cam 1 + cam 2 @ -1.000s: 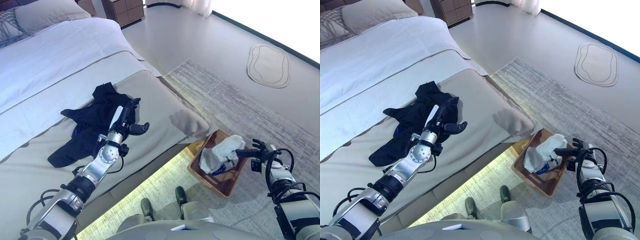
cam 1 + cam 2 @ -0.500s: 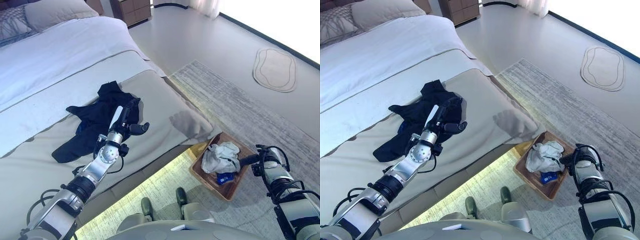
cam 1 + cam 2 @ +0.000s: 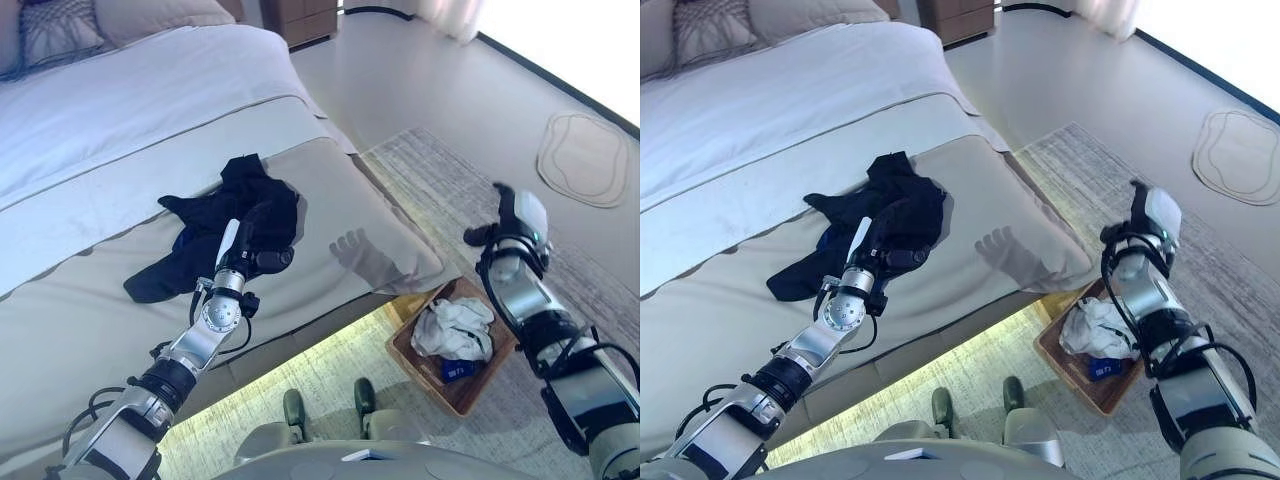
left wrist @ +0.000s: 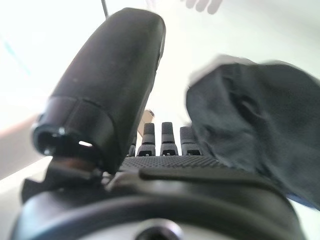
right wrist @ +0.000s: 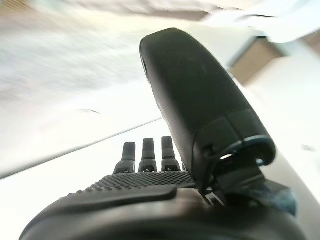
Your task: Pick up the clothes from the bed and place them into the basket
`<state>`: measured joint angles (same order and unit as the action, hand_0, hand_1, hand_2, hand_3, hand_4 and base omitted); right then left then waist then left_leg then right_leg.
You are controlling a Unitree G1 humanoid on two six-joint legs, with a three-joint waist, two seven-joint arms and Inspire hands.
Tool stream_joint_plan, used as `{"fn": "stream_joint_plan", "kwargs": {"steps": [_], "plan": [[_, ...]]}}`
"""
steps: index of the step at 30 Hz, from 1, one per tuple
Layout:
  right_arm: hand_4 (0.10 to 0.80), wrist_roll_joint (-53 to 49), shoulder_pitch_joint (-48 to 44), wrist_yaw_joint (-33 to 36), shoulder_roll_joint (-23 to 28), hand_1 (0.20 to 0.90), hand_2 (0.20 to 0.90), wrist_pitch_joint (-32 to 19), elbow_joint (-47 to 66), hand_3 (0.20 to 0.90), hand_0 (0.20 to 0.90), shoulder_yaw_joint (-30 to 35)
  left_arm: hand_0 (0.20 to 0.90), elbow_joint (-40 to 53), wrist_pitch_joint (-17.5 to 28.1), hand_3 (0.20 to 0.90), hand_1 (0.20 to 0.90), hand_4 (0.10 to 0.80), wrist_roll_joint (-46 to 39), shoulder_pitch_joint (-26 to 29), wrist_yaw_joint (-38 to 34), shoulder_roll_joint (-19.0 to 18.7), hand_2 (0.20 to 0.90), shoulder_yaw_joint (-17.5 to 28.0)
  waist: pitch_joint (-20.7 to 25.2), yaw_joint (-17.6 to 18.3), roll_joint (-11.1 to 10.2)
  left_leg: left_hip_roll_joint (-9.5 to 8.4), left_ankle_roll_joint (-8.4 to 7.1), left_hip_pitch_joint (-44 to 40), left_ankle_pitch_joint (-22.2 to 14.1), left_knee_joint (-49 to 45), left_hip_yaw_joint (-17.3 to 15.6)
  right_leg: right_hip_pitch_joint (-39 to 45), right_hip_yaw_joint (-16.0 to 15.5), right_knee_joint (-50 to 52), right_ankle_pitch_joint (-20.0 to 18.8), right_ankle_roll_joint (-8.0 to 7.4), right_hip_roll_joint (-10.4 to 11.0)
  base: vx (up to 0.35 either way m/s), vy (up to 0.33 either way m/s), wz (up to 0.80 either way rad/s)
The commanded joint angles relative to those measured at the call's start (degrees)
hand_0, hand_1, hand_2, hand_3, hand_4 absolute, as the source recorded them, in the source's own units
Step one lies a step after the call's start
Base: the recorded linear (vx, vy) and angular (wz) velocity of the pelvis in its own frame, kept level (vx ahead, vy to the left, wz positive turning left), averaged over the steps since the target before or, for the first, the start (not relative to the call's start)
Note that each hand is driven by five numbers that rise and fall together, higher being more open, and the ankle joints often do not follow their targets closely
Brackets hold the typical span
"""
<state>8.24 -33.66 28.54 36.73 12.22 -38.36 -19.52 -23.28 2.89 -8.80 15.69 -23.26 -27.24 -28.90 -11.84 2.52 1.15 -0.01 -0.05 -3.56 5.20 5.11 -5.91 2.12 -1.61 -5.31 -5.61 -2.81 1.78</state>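
Note:
Black clothes [image 3: 225, 205] lie crumpled on the beige bed cover [image 3: 90, 310], also seen in the right eye view [image 3: 890, 195]. My left hand [image 3: 256, 238] reaches over their near edge, fingers straight, thumb apart; in its wrist view the dark cloth [image 4: 255, 115] lies beside the fingers [image 4: 167, 135]. My right hand [image 3: 517, 222] is raised in the air above the basket, open and empty, and its wrist view shows straight fingers [image 5: 145, 150]. The brown basket [image 3: 425, 383] stands on the floor by the bed's corner and holds a white garment [image 3: 455, 325] and a blue item [image 3: 452, 370].
Pillows [image 3: 60, 30] lie at the head of the bed on a white sheet [image 3: 150, 100]. A grey rug [image 3: 470, 190] covers the floor under the basket. A small oval mat [image 3: 585, 160] lies further off. A wooden nightstand [image 3: 310, 15] stands at the back.
The white garment still lies in the basket, and my right hand has risen well above it. My left hand is still over the black clothes. The camera has shifted.

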Motion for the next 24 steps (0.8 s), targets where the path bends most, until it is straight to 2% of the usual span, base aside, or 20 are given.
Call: {"fn": "stream_joint_plan", "kwargs": {"steps": [1, 5, 10, 13, 16, 19, 21, 24], "plan": [[0.8, 3.44, -12.66, 2.12, 6.49, 0.9, 0.9, -4.91, 0.15, 0.9, 0.9, -4.95, 0.9, -1.88, 0.53, 0.9, 0.9, 0.8, 1.51, 2.08, -2.1, -0.34, 0.9, 2.9, 4.23, -4.18, -1.62, -3.14, 1.17, 0.08, -4.71, -0.11, 4.28, 0.14, -1.73, 0.52, 0.39, -1.02, 0.34, -0.003, -0.02, 0.31], [0.8, 3.26, -17.75, 0.41, 6.62, 0.9, 0.9, -5.08, -0.68, 0.9, 0.9, -8.69, 0.9, -2.43, -0.09, 0.9, 0.9, 0.8, 1.79, 0.66, -0.87, -0.54, 0.9, 4.37, 4.46, -6.57, -1.91, -3.59, 1.1, 0.38, -4.28, -0.11, 6.81, 0.99, -3.94, 0.33, 0.92, -0.8, 0.79, 0.07, -0.033, 0.35], [0.8, 2.4, -22.74, 0.35, 5.84, 0.9, 0.9, -2.62, -1.5, 0.9, 0.9, -12.0, 0.9, -0.82, -0.04, 0.9, 0.9, 0.8, 3.62, -1.99, 1.95, -2.39, 0.9, 6.3, 3.32, -10.06, -2.07, -4.04, 0.83, 1.51, -3.75, -2.14, 9.28, 1.13, -7.32, 3.39, 2.84, 0.01, 1.72, 0.089, -0.001, 0.38], [0.8, 2.6, -26.28, 0.71, 5.91, 0.9, 0.9, -1.73, -2.44, 0.9, 0.9, -13.23, 0.9, 0.66, 1.4, 0.9, 0.9, 0.8, 4.32, -1.47, 1.7, -3.51, 0.9, 6.7, 0.31, -11.73, -1.55, -4.86, 0.57, 5.74, -4.15, -7.37, 10.65, -1.4, -9.34, 7.95, 4.31, 0.73, 3.02, -0.111, 0.057, 0.45], [0.8, 3.88, -29.56, 1.81, 6.26, 0.9, 0.9, -1.0, -3.65, 0.9, 0.9, -14.67, 0.9, 1.9, 3.37, 0.9, 0.9, 0.8, 4.3, -0.27, 1.58, -4.74, 0.9, 7.82, -4.16, -13.91, -0.12, -5.62, 0.58, 9.68, -4.56, -12.08, 11.87, -4.51, -12.07, 14.04, 6.71, 1.47, 4.32, -0.156, 0.079, 0.43], [0.8, 3.25, -34.03, 3.93, 7.13, 0.9, 0.9, 0.4, -4.99, 0.9, 0.9, -17.48, 0.9, 4.4, 6.06, 0.9, 0.9, 0.8, 3.75, -0.4, 0.82, -6.3, 0.9, 9.26, -9.09, -16.4, 1.23, -7.06, 0.89, 14.99, -6.35, -18.93, 13.55, -9.5, -14.46, 22.57, 10.4, 2.22, 6.02, -0.149, 0.061, 0.41], [0.8, 2.62, -36.41, 4.35, 7.18, 0.9, 0.9, 1.4, -5.89, 0.9, 0.9, -18.22, 0.9, 5.91, 7.29, 0.9, 0.9, 0.8, 3.21, -0.91, 0.41, -6.96, 0.9, 9.78, -11.27, -17.92, 1.64, -7.52, 0.96, 18.86, -8.56, -24.49, 13.02, -12.97, -15.79, 29.56, 13.66, 2.9, 7.6, -0.049, 0.045, 0.32], [0.8, 1.21, -37.56, 4.3, 7.34, 0.9, 0.9, 2.1, -6.2, 0.9, 0.9, -17.84, 0.9, 7.9, 8.43, 0.9, 0.9, 0.8, 3.03, -2.37, 0.21, -7.13, 0.9, 10.51, -12.8, -19.42, 1.9, -8.29, 1.26, 22.63, -10.86, -30.06, 12.69, -15.84, -17.11, 36.23, 16.52, 3.84, 9.09, 0.036, 0.03, 0.33]]}}
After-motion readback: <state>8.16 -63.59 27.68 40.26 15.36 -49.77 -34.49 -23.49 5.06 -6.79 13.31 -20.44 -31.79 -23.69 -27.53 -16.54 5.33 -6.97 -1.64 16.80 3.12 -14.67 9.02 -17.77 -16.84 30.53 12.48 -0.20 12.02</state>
